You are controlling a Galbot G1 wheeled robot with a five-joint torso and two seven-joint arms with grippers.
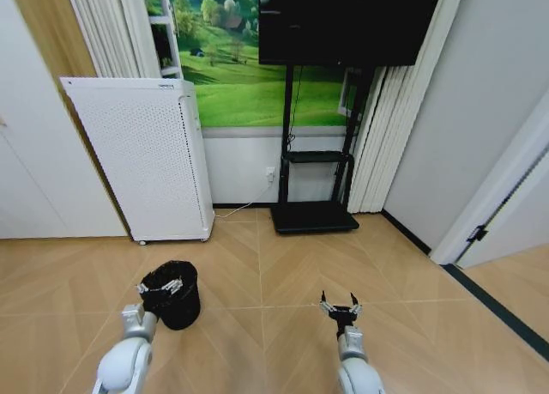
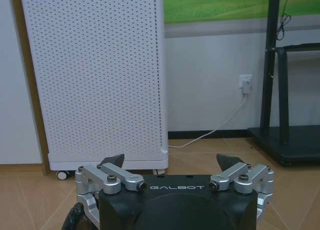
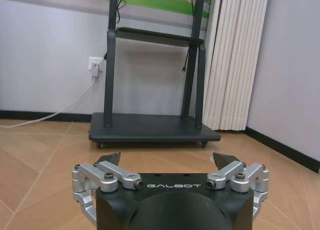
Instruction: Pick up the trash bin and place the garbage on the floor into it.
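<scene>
The trash bin (image 1: 174,293) stands upright on the floor (image 1: 274,274), near the white perforated appliance (image 1: 146,158). The left pincer (image 1: 159,286) hovers at its near rim, fingers apart, apparently not touching. The right pincer (image 1: 340,306) hangs well apart, fingers likewise spread.

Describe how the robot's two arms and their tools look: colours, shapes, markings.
Both arms have rounded, glossy white-grey shells. The left tool and right tool match: a black body with white GALBOT lettering, silver metal linkages with dark screw heads, and black pointed fingertips. No loose cables are visible.
</scene>
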